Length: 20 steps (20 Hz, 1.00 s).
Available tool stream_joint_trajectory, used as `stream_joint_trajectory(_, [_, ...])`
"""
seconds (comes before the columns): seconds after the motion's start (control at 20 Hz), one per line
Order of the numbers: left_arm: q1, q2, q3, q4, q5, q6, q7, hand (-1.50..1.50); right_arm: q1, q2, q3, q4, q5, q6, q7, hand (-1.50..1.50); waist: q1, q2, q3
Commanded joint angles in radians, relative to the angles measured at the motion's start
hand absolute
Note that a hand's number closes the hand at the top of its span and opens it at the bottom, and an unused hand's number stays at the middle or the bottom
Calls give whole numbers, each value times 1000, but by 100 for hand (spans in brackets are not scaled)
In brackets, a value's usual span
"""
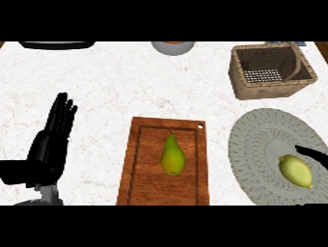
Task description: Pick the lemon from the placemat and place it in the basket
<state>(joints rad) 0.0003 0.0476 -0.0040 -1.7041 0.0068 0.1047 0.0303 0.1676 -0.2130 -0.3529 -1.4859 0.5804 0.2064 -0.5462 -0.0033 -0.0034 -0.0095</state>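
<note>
White marbled counter point(124, 82) filled the view, wood edging showing at both far corners. Largest on it was the round grey placemat point(266, 130) at the right, then the wooden cutting board point(149, 169) in the middle with a pear point(171, 155) lying on it, then the woven basket point(241, 77) at the far right, directly beyond the placemat. A dark pan edge point(56, 45) and a grey bowl point(173, 47) sat at the far rim.

The left hand point(49, 140) rested at the left of the view, fingers straight and up, holding nothing, well apart from the placemat.

The lemon point(295, 171) lay on the near right part of the placemat, its long axis running roughly near to far, tilted slightly. The right hand point(322, 158) was plainly the nearer one: only a dark finger showed, coming in from the right edge just beside the lemon's far end, not curled round it. Whether the rest of that hand was released or clenched could not be told. The grasp would likely come from the lemon's right, across its short width.
</note>
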Motion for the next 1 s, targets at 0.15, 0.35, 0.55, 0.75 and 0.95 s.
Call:
stream_joint_trajectory(0.15, [12, -11, -25, -13, -15, -6, 2, 0, -80, -30, 40, 104, 99, -98, -75, 150, 5, 3, 10])
stream_joint_trajectory(0.35, [-43, 11, 37, 61, 24, -26, -17, 0, -31, -11, 43, 109, 114, -163, -132, 150, 1, 4, 9])
stream_joint_trajectory(0.55, [-31, -1, 24, 92, -1, -21, -64, 0, 22, 36, 79, 7, 129, -195, -110, 150, 0, 3, 9])
stream_joint_trajectory(0.75, [-34, -4, -14, 13, 6, -33, -5, 0, -194, 134, -14, 120, 234, -282, 403, 150, 76, 34, 2])
stream_joint_trajectory(0.95, [-49, -4, -21, 7, 5, -39, -13, 0, -212, 157, -89, 143, 248, -319, 568, 150, 105, 78, -7])
